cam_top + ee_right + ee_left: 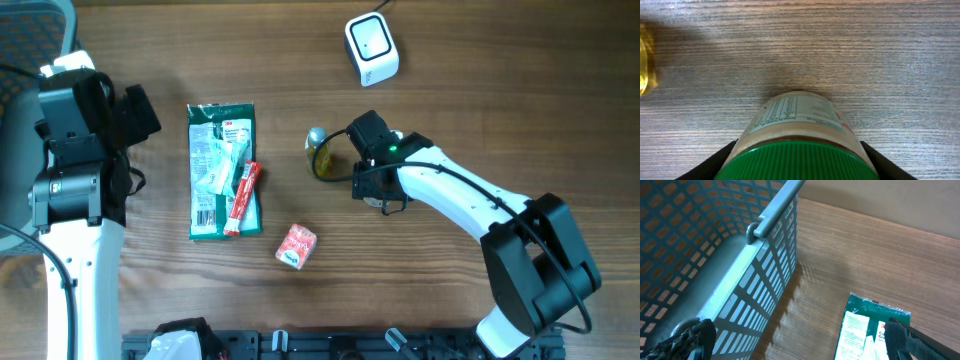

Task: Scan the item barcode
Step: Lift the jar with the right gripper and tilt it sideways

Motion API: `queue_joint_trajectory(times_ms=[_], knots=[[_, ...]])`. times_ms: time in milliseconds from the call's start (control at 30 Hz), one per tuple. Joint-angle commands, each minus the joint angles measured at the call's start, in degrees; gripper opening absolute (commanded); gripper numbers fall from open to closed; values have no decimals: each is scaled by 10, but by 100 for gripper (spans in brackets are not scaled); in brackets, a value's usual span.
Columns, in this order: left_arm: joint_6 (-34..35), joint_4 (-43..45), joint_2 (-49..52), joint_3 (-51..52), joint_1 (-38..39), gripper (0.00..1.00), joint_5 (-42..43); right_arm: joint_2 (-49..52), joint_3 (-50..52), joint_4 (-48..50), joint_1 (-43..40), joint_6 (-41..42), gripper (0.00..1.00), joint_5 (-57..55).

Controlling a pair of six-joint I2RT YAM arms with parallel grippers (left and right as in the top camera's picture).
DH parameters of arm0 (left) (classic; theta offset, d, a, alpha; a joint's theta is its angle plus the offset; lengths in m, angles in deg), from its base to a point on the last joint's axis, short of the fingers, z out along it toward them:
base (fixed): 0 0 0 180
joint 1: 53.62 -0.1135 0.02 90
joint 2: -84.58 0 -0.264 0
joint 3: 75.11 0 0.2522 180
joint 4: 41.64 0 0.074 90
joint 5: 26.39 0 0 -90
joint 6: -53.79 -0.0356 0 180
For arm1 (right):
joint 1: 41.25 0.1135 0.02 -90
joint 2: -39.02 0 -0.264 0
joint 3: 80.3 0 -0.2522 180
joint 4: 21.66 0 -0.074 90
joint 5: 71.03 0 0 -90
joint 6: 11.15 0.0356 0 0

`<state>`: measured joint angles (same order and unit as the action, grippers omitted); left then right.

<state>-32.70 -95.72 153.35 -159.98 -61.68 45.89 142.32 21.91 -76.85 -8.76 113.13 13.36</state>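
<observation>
R end effector (799, 145) clamps jar (797, 112) at green lid, a finger each side. Jar sits mid-right of table (865, 45), yellow bottle (320, 155) just beside, scanner (371, 47) well apart. L end effector (795, 342) wide open, betw. basket (765, 280) & green pack (860, 330).

Green-lidded jar (797, 130) with pale printed label, lid toward camera; white scanner (372, 47) well apart.

Stick (243, 198) on packet (210, 150), box (296, 246) beside, jar (797, 115) right, scanner (371, 47) behind.
</observation>
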Motion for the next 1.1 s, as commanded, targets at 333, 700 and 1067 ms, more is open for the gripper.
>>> queue_joint_trajectory(times_ms=[333, 700, 1067], knots=[[-1, 1, 0, -2, -3, 100, 3, -92, -71, -59, -86, -58, 20, 224], [-1, 1, 0, -2, -3, 100, 3, -94, -71, -60, -104, -11, 16, 282], [-1, 1, 0, -2, -3, 100, 3, -94, -71, -73, -104, 39, 13, 282]])
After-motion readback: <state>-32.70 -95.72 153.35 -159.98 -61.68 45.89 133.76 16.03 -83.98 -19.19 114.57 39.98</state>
